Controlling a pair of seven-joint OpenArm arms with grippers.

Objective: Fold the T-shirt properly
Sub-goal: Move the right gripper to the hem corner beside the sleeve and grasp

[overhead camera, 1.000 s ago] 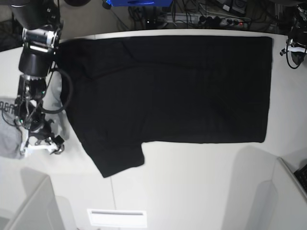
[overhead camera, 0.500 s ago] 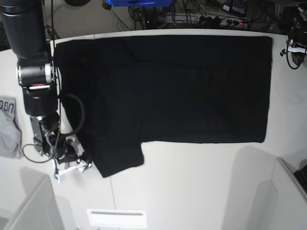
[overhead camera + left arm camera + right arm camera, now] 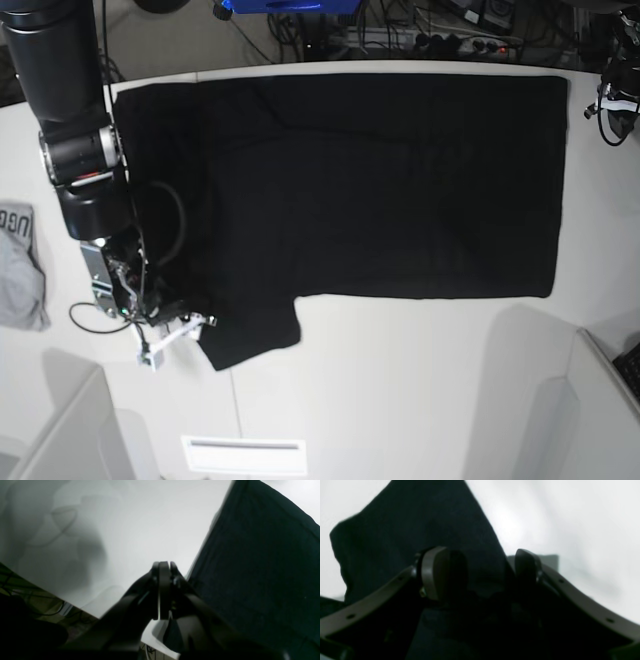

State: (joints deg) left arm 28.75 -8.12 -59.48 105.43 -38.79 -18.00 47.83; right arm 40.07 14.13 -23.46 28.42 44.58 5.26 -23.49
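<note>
Table [image 3: 400, 380]: white, T-shirt [image 3: 380, 190] spread flat.
Progress: you have no fold visible yet.
Right gripper [image 3: 480, 572]: spread wide over a sleeve, grasping nothing.
Left gripper [image 3: 162, 590]: clenched, empty.

I see only a cut-off edge of the small grey lettered garment [image 3: 20, 270]; I can't read for certain what its lettering says.

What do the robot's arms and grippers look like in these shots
The right arm is a thick black tube with a silver band, a black cable looping beside it and a white bracket near the wrist. The right gripper has curved grey fingers with small holes and rounded dark pads. The left gripper is dark, with flat, narrow fingertips. Only a dark tip of the left arm shows.
</note>
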